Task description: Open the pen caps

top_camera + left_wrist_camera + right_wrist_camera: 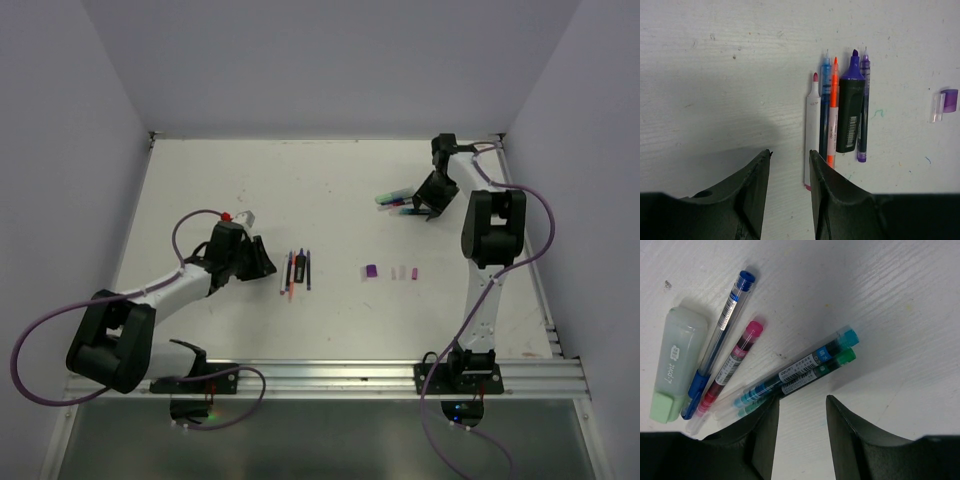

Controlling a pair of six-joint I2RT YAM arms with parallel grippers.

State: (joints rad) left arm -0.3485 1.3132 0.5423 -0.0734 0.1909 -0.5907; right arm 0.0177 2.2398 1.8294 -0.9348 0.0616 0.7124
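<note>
Several uncapped pens (298,270) lie side by side at the table's middle; in the left wrist view they are a white pen (812,135), a blue, an orange, a black-and-purple highlighter (850,115) and a purple pen. My left gripper (268,262) (790,155) is open and empty just left of them. Loose pen caps lie to their right: purple (371,271) (950,100), whitish (400,272) and pale pink (413,272). Capped pens (397,200) lie at the back right: a green highlighter (677,365), blue, pink, teal and green pens (812,371). My right gripper (428,208) (802,402) is open and empty beside them.
White walls close the table on the left, back and right. A metal rail (330,375) runs along the near edge with both arm bases on it. Purple cables loop off each arm.
</note>
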